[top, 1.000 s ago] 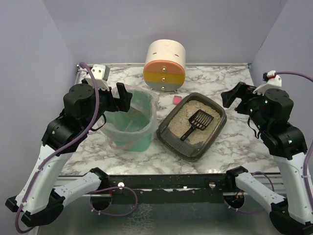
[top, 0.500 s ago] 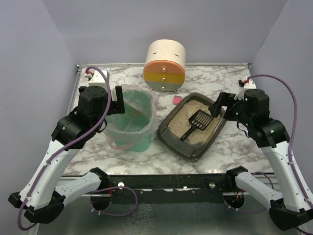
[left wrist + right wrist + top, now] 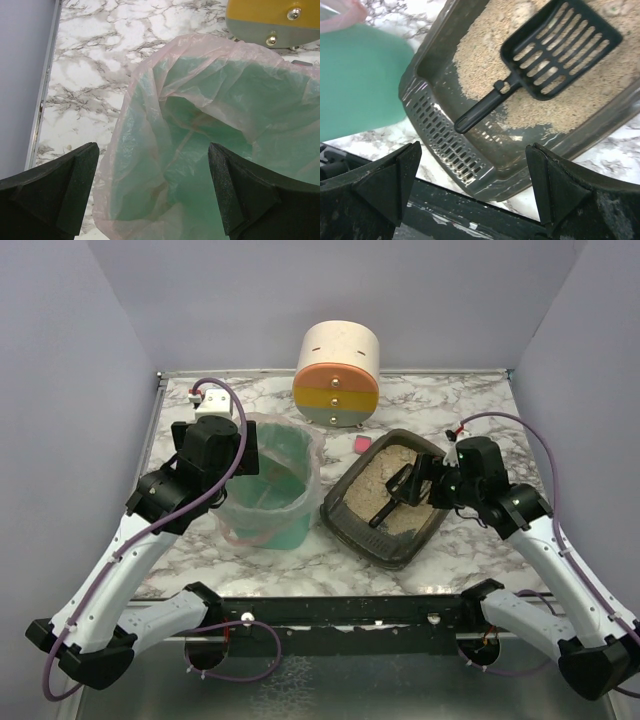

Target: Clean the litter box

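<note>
— What had changed in that last second?

— Mostly the right arm. It had been folded out at the right edge of the table [image 3: 480, 540], and it swung in until the right gripper [image 3: 412, 484] hung over the litter box [image 3: 380, 550], above the scoop [image 3: 385, 510].

— Had it taken the scoop?

— No. From the wrist view the right gripper [image 3: 472, 150] stood wide open with nothing between its fingers; the scoop [image 3: 506, 89] lay below them, slotted head on the sand and handle pointing down toward the near wall of the box [image 3: 445, 145]. The scoop itself had not shifted.

— And the box?

— Where it had been: on the marble right of centre, angled, just beside the green bin [image 3: 270, 490] and in front of the striped cylinder [image 3: 337, 375].

— The left arm?

— It had drawn in as well. The left gripper [image 3: 245, 445] sat over the bin's left rim, spread as far as it goes and empty. Its camera looked straight into the bag liner [image 3: 200, 165] — nothing I could make out in there.

— So what did that mean for the job?

— I'd say the cleaning proper hadn't begun. The right arm was lined up to pick the scoop by its handle; the bin stood ready for whatever got sifted out. The handle lay low against the sand, so the fingers would need to come down either side of it without ploughing the litter.
</note>
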